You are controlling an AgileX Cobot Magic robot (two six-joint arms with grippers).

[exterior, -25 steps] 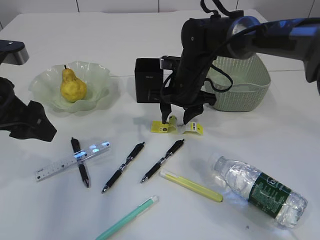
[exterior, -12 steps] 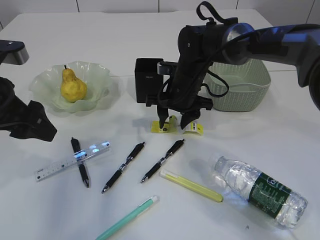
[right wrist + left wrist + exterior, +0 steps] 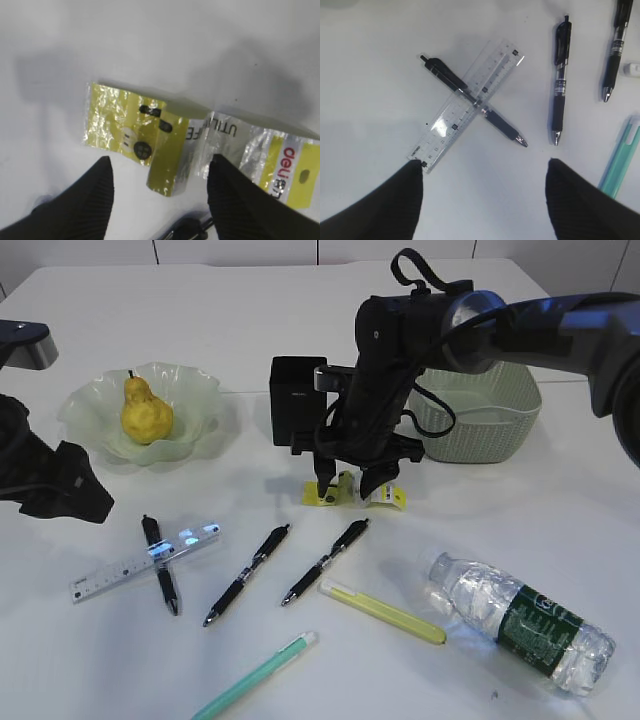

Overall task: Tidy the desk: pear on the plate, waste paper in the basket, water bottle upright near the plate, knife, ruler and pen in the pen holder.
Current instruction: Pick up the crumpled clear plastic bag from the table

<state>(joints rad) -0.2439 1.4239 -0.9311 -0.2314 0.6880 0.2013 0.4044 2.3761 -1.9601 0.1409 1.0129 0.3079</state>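
We see the right gripper (image 3: 350, 486) low over the crumpled yellow and clear waste paper wrapper (image 3: 354, 492) on the big white tabletop (image 3: 520, 510). Its fingers (image 3: 75, 200) are spread apart, one on each side of the wrapper's middle fold, and we can't tell if they touch it. The wrapper lies just in front of the black square pen holder box (image 3: 297, 400), w/ the sage-green woven-look basket (image 3: 480, 410) near on the right.

The left gripper (image 3: 482, 200) hangs over the clear plastic ruler (image 3: 467, 107), fingers (image 3: 390, 205) wide apart, holding nothing. The ruler lies across a black pen (image 3: 475, 102).

The yellow pear (image 3: 146, 412) sits in the pale green wavy glass plate (image 3: 190, 390). The clear ribbed water bottle w/ dark green label (image 3: 520, 623) lies on its side, far from the plate. The slim pale yellow knife (image 3: 382, 611) lies just beside the bottle. Two more black pens (image 3: 246, 574) & a mint-green pen (image 3: 256, 675) lie on the tabletop.
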